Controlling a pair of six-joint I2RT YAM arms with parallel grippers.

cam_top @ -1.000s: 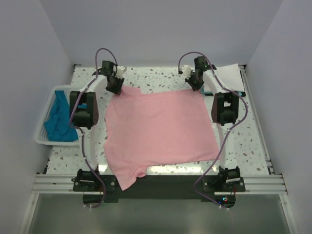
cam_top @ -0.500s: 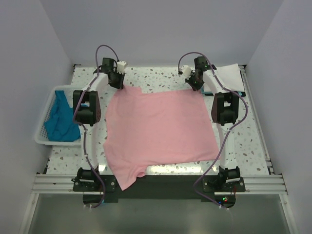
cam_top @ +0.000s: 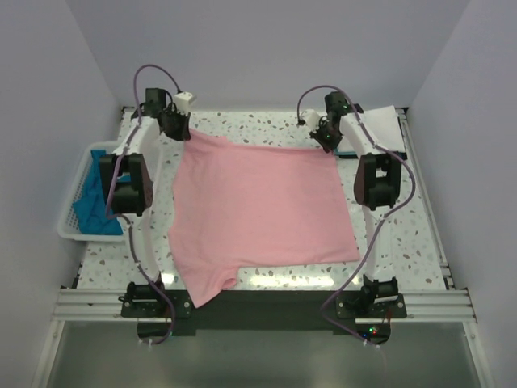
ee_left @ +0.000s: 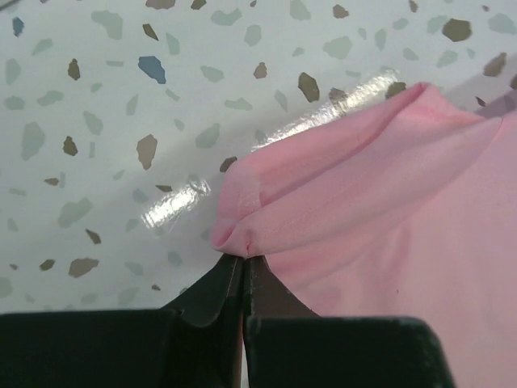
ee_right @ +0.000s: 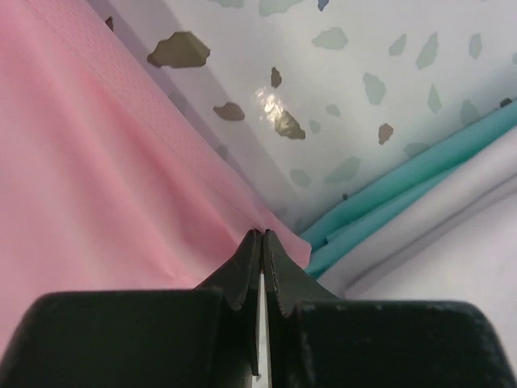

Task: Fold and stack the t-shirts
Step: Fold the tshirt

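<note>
The light pink t-shirt (cam_top: 262, 206) lies spread across the middle of the table (cam_top: 420, 234), with one sleeve drooping over the near edge. It looks like thin, soft cloth: light and limp, likely to sag and wrinkle between holds. It is best taken by pinching a corner or a doubled hem rather than the flat middle.

The left tool (ee_left: 242, 263) is closed on a small bunched fold at the shirt's far-left corner, which is drawn out toward the far left. The right tool (ee_right: 260, 238) is closed on the far-right corner of the same shirt.

Just beside that corner lies a folded stack of teal and white shirts (cam_top: 380, 125). At the table's left edge, a white lattice basket (cam_top: 69, 230) holds crumpled teal-blue cloth (cam_top: 95, 198).
</note>
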